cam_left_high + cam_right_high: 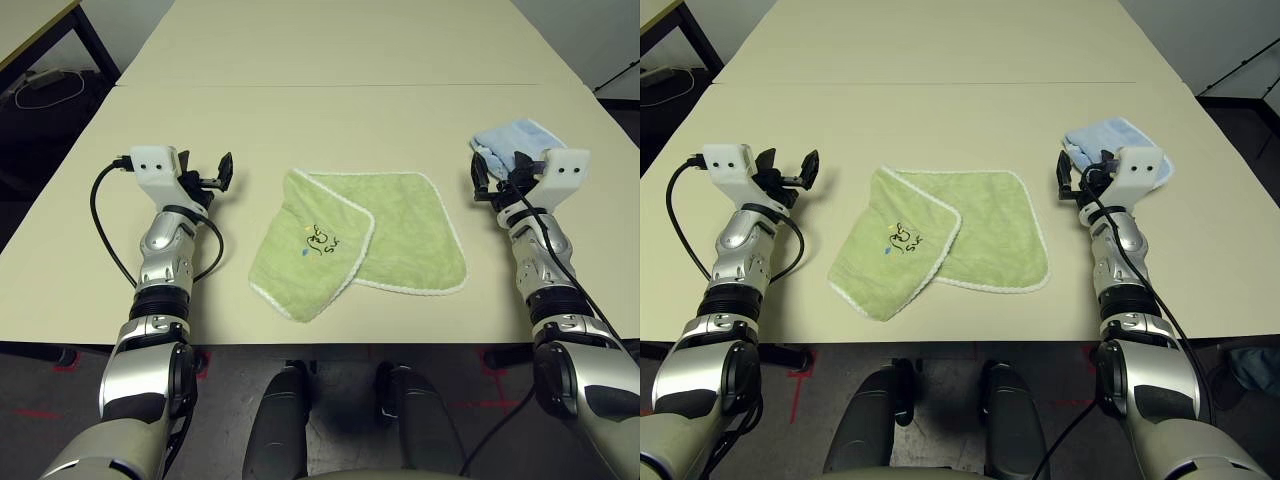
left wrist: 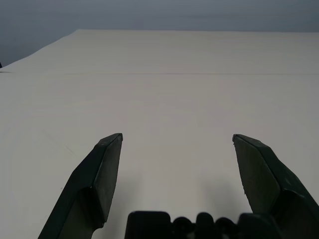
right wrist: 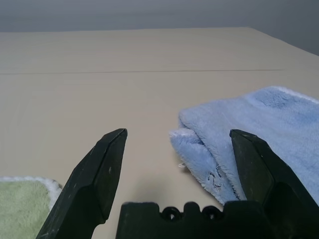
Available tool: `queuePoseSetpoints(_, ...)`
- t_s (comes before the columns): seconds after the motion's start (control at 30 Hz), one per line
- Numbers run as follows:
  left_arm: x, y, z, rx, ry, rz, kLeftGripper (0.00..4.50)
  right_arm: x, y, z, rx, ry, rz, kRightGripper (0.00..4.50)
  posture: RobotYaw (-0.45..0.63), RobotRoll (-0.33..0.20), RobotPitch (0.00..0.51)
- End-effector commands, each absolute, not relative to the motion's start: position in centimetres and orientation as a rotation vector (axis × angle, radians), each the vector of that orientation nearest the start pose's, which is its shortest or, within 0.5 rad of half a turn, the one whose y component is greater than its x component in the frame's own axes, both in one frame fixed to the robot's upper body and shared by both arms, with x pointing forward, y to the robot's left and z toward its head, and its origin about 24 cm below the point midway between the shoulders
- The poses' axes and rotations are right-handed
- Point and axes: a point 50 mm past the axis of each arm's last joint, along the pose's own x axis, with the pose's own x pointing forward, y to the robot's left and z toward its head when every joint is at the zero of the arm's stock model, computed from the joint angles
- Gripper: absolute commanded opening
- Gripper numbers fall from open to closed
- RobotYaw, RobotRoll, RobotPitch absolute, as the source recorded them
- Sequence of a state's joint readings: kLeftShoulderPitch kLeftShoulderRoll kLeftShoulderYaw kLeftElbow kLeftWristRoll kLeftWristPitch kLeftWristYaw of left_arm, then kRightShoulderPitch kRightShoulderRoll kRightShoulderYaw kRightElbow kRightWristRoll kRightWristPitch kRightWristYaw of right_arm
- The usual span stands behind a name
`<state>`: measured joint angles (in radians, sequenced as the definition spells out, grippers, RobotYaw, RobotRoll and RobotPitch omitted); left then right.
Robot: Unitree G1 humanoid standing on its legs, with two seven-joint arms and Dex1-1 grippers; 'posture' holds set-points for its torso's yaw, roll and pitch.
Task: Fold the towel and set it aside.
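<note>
A light green towel [image 1: 360, 240], one corner folded over, lies mid-counter [image 1: 300, 110] between the released left claw [image 1: 222, 172] at nine o'clock and released right claw [image 1: 482, 178] at three.

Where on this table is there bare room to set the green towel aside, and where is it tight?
Widest free patch: the table beyond the green towel, past the seam. Bare strips also lie between the towel and the left gripper, and ahead of that gripper. It is crowded on the right, where the blue towel sits just past the right gripper.
</note>
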<state>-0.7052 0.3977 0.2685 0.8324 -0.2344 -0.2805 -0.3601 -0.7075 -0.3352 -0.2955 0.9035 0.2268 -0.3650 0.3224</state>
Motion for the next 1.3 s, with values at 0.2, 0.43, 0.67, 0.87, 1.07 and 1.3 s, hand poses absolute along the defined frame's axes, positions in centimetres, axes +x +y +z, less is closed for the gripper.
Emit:
queuePoseSetpoints(0.2,36.1,26.0,12.9,0.044,-0.230,-0.110,4.50,36.3,-25.0,11.6,0.031,-0.253,0.025,4.48,0.00,0.000,0.150)
queuePoseSetpoints(0.43,35.7,26.1,13.5,0.030,-0.230,-0.266,4.50,36.4,-24.6,11.5,0.003,-0.236,0.083,4.48,0.01,0.000,0.155)
queuePoseSetpoints(0.67,35.1,26.1,14.1,0.046,-0.190,-0.487,4.50,36.7,-24.6,11.8,-0.002,-0.229,0.115,4.48,0.03,0.000,0.154)
queuePoseSetpoints(0.87,34.7,26.3,14.0,0.138,-0.093,-0.666,4.50,36.9,-24.4,12.1,-0.007,-0.225,0.136,4.48,0.04,0.000,0.161)
queuePoseSetpoints(1.07,34.1,25.3,13.7,0.230,-0.006,-0.877,4.50,37.2,-24.1,12.4,-0.027,-0.215,0.175,4.48,0.05,0.000,0.172)
queuePoseSetpoints(1.3,34.4,24.9,13.9,0.274,0.022,-0.931,4.50,37.7,-23.3,12.6,-0.055,-0.151,0.327,4.48,0.05,0.000,0.178)
